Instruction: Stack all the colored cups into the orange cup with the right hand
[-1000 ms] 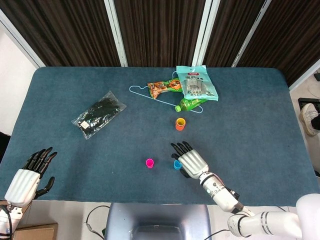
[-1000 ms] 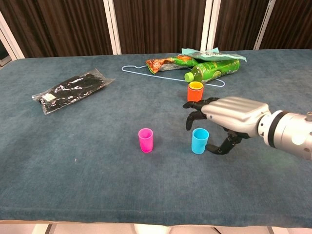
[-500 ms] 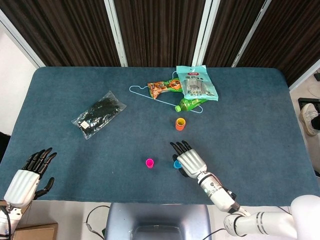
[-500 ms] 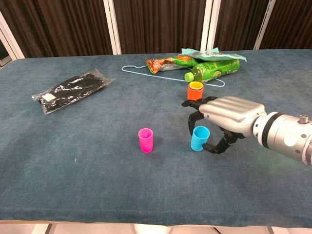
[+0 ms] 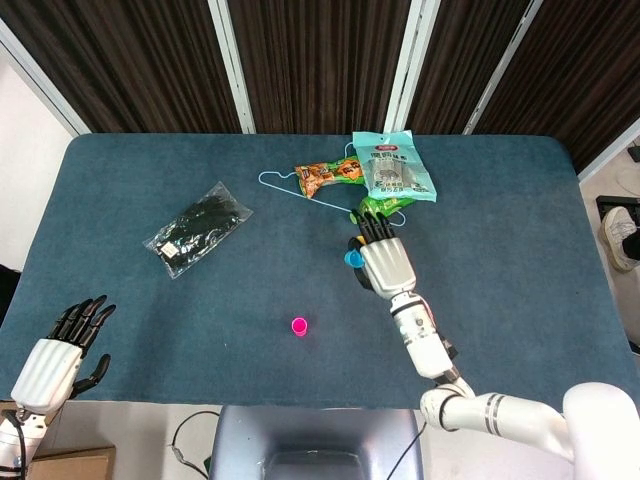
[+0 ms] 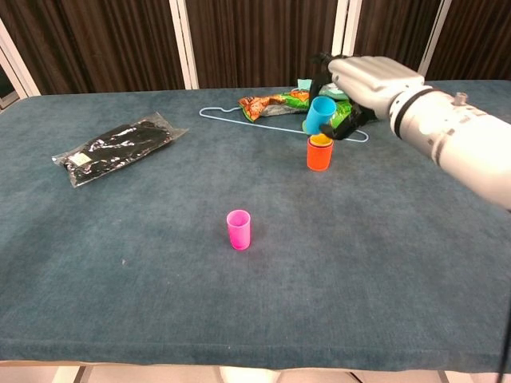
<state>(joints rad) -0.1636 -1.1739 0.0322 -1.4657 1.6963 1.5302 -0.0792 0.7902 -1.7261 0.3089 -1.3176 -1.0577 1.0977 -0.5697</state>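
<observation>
Right hand (image 6: 363, 76) grips the blue cup (image 6: 319, 116), tilted, just above the orange cup (image 6: 319, 152). Pink cup (image 6: 239, 229) stands nearer, well apart. Left hand (image 5: 60, 345) empty, fingers spread. Snack-bag lettering unreadable.

R hand (image 6: 363, 80) raised off the table toward the far side, arm stretched out from near right, fingers curled round the blue cup (image 6: 320, 116), gripping it tilted; L hand (image 5: 58, 347) at near-left table corner, fingers spread, holding nothing.
</observation>
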